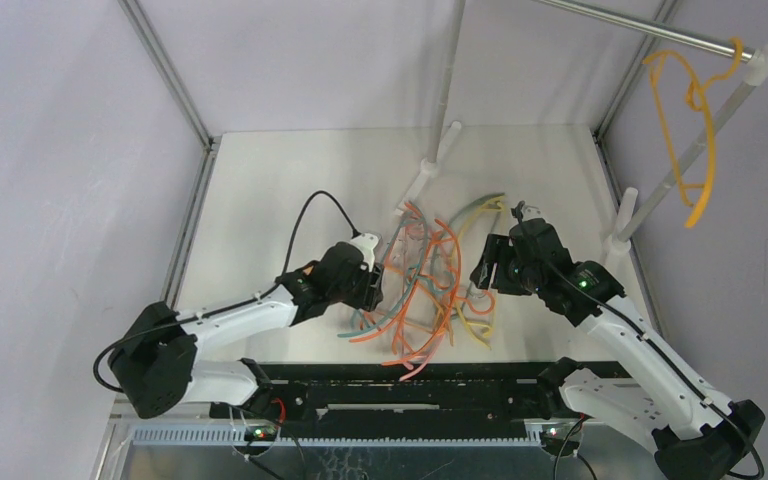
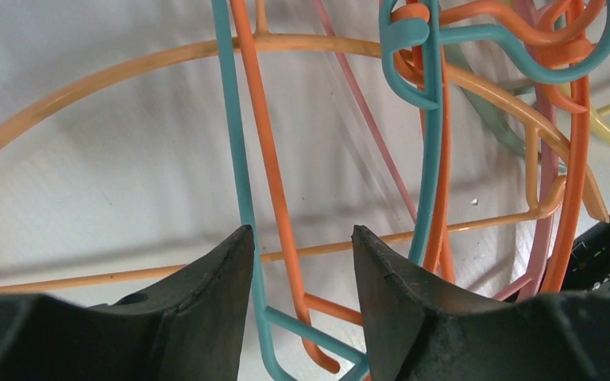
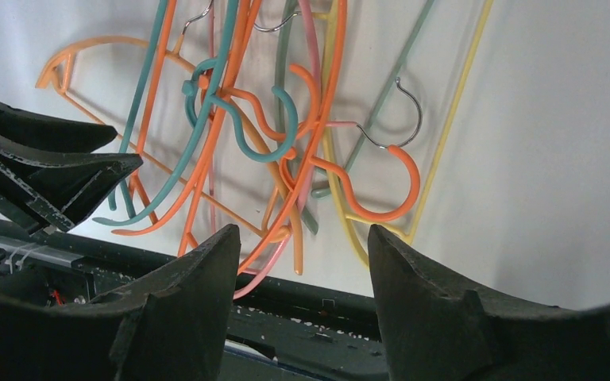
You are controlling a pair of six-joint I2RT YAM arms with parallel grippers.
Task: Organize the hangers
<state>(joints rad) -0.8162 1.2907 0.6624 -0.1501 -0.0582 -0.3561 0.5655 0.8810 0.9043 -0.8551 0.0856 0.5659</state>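
Observation:
A tangled pile of hangers (image 1: 430, 290) in orange, teal, pink, yellow and pale green lies on the white table (image 1: 260, 200) between the two arms. My left gripper (image 1: 375, 285) is low at the pile's left edge. In its wrist view the gripper (image 2: 302, 238) has its jaws apart, with a teal hanger's bar (image 2: 238, 159) and an orange hanger's bar (image 2: 274, 175) running between them, neither pinched. My right gripper (image 1: 488, 265) hovers over the pile's right side, open (image 3: 302, 238) with nothing between its fingers. An orange hook (image 3: 401, 190) and a teal hook (image 3: 238, 135) lie ahead of it.
A yellow-orange hanger (image 1: 695, 130) hangs from the steel rail (image 1: 640, 28) at the upper right. White rack poles (image 1: 444, 100) rise behind the pile, with another post (image 1: 625, 215) at the right. The black base bar (image 1: 410, 385) runs along the near edge.

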